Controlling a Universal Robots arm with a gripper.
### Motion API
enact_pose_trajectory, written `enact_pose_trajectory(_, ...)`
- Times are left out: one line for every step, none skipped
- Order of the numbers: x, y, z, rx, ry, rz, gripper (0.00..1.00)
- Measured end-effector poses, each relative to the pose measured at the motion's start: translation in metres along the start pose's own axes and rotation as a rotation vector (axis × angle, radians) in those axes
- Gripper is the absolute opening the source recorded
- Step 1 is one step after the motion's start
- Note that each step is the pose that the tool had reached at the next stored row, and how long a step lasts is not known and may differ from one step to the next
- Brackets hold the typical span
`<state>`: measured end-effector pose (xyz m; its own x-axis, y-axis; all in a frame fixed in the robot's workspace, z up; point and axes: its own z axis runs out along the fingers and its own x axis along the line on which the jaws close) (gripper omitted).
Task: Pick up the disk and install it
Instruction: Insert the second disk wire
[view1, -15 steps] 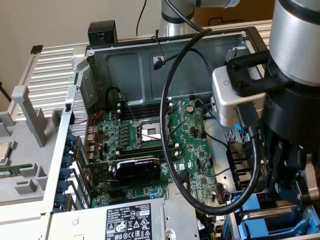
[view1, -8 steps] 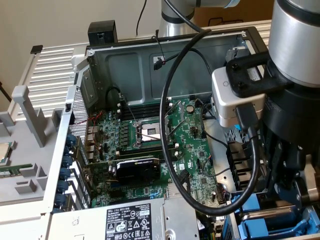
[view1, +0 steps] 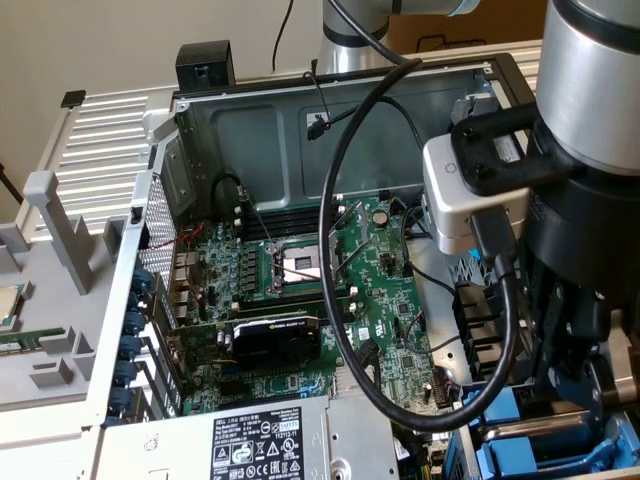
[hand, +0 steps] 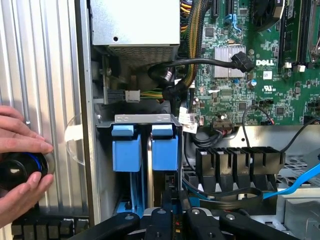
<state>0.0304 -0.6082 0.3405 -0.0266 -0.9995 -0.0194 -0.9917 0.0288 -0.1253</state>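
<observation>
**Item 1. Person's hands**. Cupped around a black round object, resting on the ribbed grey panel outside the case wall. They are well apart from the drive bay, so they should not hamper the insertion.

**Item 2. Power supply**. A grey metal box just beyond the drive cage, with bundled wires between the two. Judged a risk: a loose wire could catch a carrier corner.

**Item 3. Drive cage**. A grey sheet-metal frame with upright slots.

**Item 4. Neighbouring blue carrier**. Sits in the slot nearer the case wall, just beside the task's thing. Best left untouched.

**Item 5. The disk**. Blue-framed, standing on edge in the cage slot nearer the motherboard, partly down its rails as far as can be judged.

**Item 6. Pincer**. Black fingers drawn close together, clenched on the disk's near end.
- Step in hand: seating the disk.
- To do it well, hold the disk upright and parallel to the slot.
- Press straight along the rails, without twisting.
- Whether it is fully home cannot be told.

**Item 7. Black cable**. Loops near the cage mouth and is worth avoiding.

**Item 8. Motherboard**. A green board beside the cage.
</observation>
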Motion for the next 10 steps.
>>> enact_pose_trajectory(0.0000, 0.0001, 0.0003, 0.0000, -0.0001, 0.000, 0.17)
enact_pose_trajectory(0.0000, 0.0001, 0.0006, 0.0000, -0.0001, 0.000, 0.17)
enact_pose_trajectory(0.0000, 0.0001, 0.0006, 0.0000, 0.0000, 0.000, 0.17)
enact_pose_trajectory(0.0000, 0.0001, 0.0006, 0.0000, 0.0000, 0.000, 0.17)
enact_pose_trajectory(0.0000, 0.0001, 0.0006, 0.0000, 0.0000, 0.000, 0.17)
enact_pose_trajectory(0.0000, 0.0001, 0.0008, 0.0000, 0.0000, 0.000, 0.17)
enact_pose_trajectory(0.0000, 0.0002, 0.0011, 0.0000, 0.0000, 0.000, 0.17)
enact_pose_trajectory(0.0000, 0.0002, 0.0014, 0.0001, -0.0003, 0.000, 0.17)
enact_pose_trajectory(0.0000, 0.0002, 0.0015, 0.0002, -0.0002, 0.000, 0.17)
enact_pose_trajectory(0.0000, 0.0002, 0.0016, 0.0002, 0.0000, 0.000, 0.17)
